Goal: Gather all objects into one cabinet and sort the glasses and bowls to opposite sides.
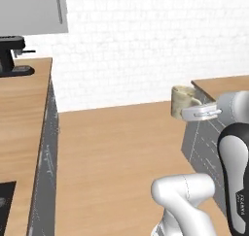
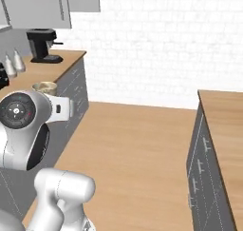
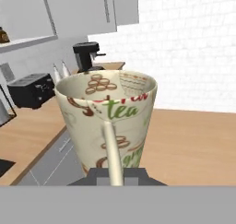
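Mug (image 3: pixel 108 121), the pale cream one, rides upright in my gripper (image 3: pixel 113 172), jaws clamped on its thin handle, carried in mid-air above the wooden floor (image 1: pixel 116 152) between the counters. I'll keep it level heading for the cabinet (image 3: pixel 78 11); the shelf looks partly hidden, so approach slowly.

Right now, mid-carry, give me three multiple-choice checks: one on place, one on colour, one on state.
1. Where is the black coffee machine?
A. wooden counter under the wall cabinets
B. floor
C. in the gripper

2. What colour is the word "tea" on the pale cream printed mug?
A. blue
B. green
C. black

3. What is the gripper doing?
A. open, empty
B. shut on the mug's handle
C. pressing the toaster

Answers: 1 A, it stands on the countertop; 2 B, green lettering in the hand view; 3 B, the handle runs down between the fingers.
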